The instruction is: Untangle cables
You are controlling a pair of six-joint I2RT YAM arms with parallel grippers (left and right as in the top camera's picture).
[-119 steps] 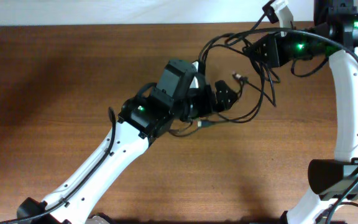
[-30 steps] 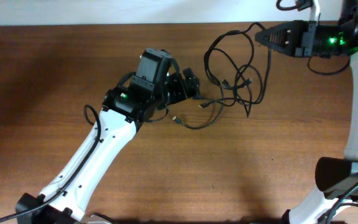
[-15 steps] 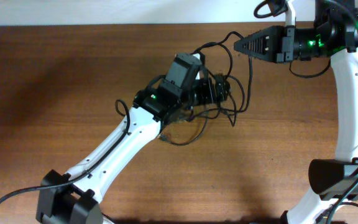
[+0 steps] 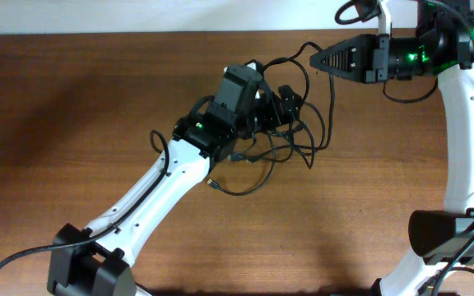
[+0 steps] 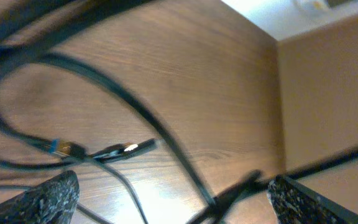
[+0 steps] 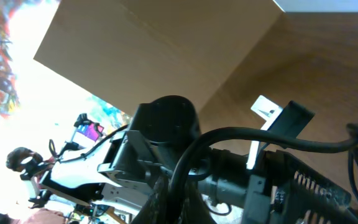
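Reaching into the middle of the table (image 4: 72, 123), the left gripper (image 4: 285, 102) hangs over a knot of thin black cables (image 4: 295, 140) while the right gripper (image 4: 318, 60), near the far edge, appears pinched shut on a raised strand that loops up to its tip. The rest of the cords sprawl in overlapping rings on the wood between the two arms, with one loose plug (image 4: 211, 184) trailing toward the near side. The step in hand looks like picking a second strand to pull apart from the one held high. To do it well, the left fingers should close on a single cord only, close to a crossing, and draw it sideways and away from the right hand with little tension, so that loops slide open instead of cinching; taking two cords at once would tighten the snarl. The view from the left wrist shows what the overhead cannot: the left gripper (image 5: 173, 196) is spread wide with nothing clamped, blurred cords run across its gap, and a yellow-tipped plug (image 5: 126, 148) lies flat on the wood just beyond. The right wrist view adds the left gripper close up, behind a cord rising from the lower edge; its own fingers are only partly visible there.
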